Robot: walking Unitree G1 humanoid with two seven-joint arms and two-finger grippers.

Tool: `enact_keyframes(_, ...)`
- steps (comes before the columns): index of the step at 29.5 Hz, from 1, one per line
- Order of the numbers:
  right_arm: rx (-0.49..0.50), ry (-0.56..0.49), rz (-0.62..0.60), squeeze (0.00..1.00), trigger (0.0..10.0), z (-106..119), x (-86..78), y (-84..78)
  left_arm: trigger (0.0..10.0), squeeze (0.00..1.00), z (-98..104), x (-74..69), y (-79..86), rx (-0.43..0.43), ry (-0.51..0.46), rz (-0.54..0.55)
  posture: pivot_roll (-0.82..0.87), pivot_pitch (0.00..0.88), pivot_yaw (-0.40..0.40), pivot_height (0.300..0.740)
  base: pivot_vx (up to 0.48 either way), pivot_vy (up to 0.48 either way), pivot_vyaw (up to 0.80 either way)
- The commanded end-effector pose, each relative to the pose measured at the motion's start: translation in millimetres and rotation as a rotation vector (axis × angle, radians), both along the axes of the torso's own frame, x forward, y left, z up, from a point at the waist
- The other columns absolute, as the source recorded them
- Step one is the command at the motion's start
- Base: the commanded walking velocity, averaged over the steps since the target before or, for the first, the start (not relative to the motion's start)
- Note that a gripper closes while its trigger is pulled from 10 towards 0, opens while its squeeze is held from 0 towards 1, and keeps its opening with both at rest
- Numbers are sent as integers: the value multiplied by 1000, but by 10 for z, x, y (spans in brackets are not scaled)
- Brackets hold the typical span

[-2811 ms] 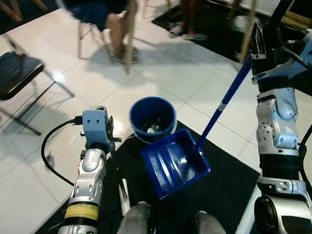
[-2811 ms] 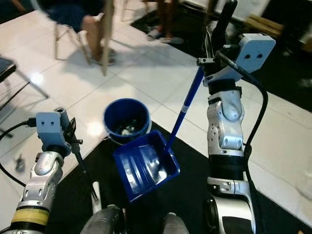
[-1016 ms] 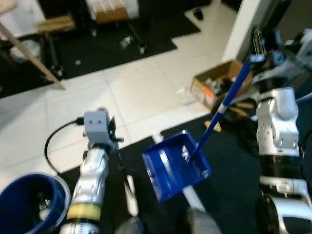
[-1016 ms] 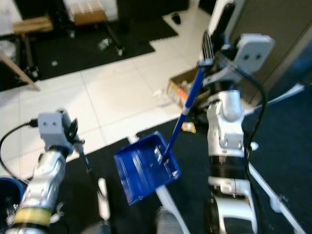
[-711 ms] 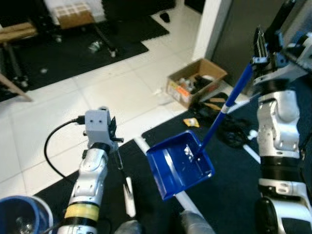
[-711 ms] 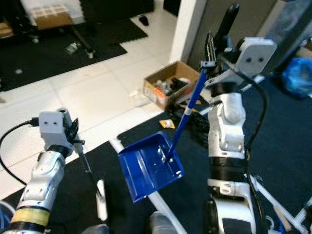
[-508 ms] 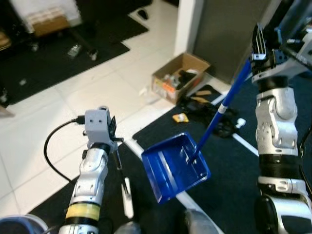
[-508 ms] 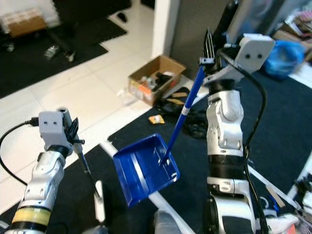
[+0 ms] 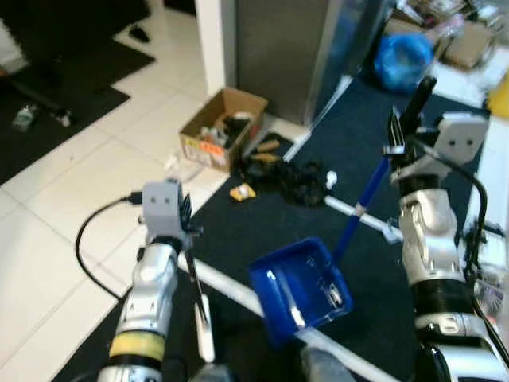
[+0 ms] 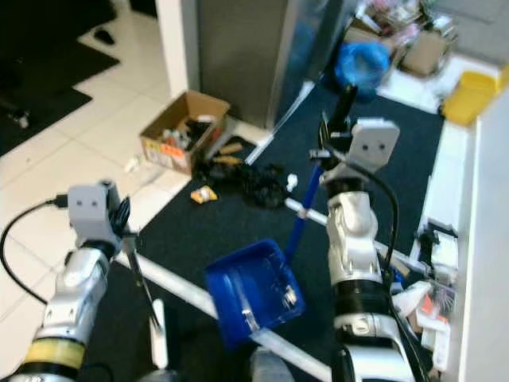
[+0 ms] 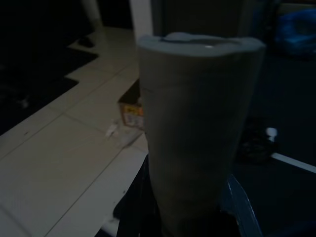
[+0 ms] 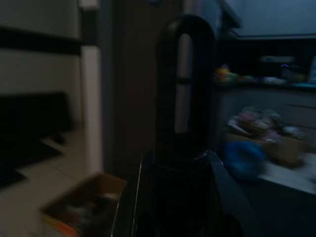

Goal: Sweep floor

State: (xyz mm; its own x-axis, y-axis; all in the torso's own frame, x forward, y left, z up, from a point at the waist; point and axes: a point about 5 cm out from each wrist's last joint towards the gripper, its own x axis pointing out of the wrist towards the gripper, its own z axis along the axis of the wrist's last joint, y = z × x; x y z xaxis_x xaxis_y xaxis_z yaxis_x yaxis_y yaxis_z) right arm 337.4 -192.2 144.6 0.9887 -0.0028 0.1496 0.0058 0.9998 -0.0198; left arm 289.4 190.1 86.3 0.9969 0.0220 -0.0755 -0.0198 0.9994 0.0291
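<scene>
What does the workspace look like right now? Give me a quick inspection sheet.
Surface: white tiled floor meeting a dark floor mat.
Job's things: blue plastic dustpan on a long blue handle, raised over the mat; thin broom stick at the left arm.
Clutter: open cardboard box of odds and ends, small yellow scrap, black tangled heap, blue bag.
Hands: right hand shut on the dustpan handle; left hand on the broom stick.
Cables: black cable looping from the left wrist.
Surroundings: grey cabinet; more clutter behind.
</scene>
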Motion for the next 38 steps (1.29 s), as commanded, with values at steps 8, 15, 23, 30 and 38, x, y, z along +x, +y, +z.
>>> enact_keyframes(8, -49, 144, -10, 0, 10000, -508, -124, 95, 10000, 0, -6, -22, 3, 8, -6, 5, 99, 73, -3, 694, 0, 0, -634)
enact_keyframes(15, -81, 288, -46, 0, 10000, -790, -176, 27, 10000, 0, -17, -27, -19, 3, -6, 6, 98, 77, -13, 694, 0, 0, -212)
enact_keyframes(23, -162, 394, -47, 0, 10000, -885, -169, -86, 10000, 0, -20, -34, -28, -1, -7, 8, 97, 77, -16, 694, 0, 0, 0)
enact_keyframes(30, -386, 520, 43, 0, 10000, -881, -149, -278, 10000, 0, -24, -35, -46, -6, -7, 7, 88, 81, -22, 694, 0, 0, 0)
enact_keyframes(38, -632, 686, 135, 0, 10000, -919, -221, -559, 10000, 0, -33, -41, -50, -4, -3, 11, 85, 82, -24, 694, 0, 0, 0)
